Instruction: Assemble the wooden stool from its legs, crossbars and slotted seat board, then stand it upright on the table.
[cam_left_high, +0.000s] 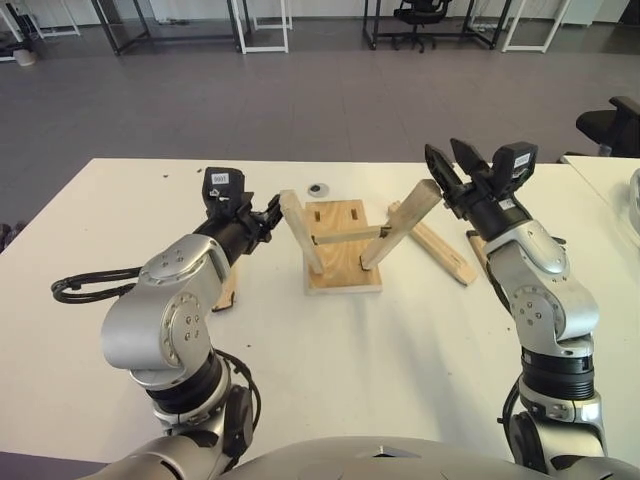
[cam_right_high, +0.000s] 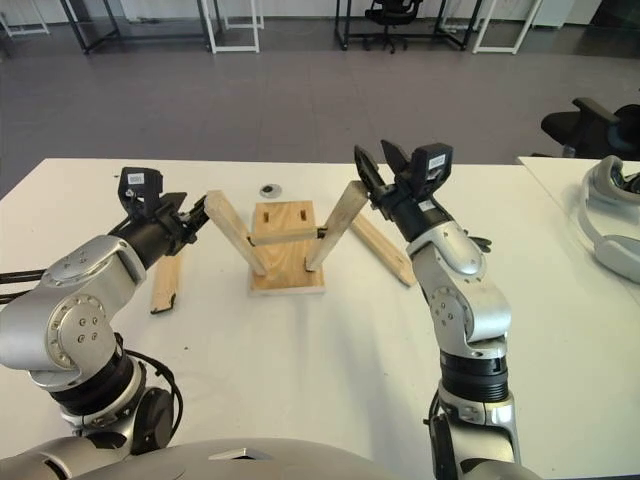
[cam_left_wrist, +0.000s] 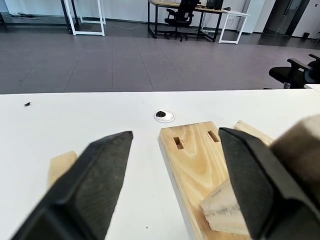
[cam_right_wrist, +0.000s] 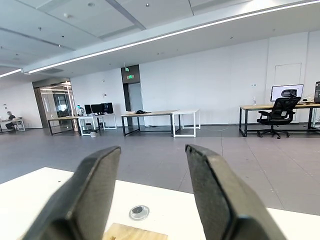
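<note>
Wooden legs lean apart on seat board

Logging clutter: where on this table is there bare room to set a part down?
Free: the near table strip in front of the seat board, and the far left corner behind the left pincer. Crowded: around the board, between the standing legs, the right pincer, and a loose leg beside it.
</note>
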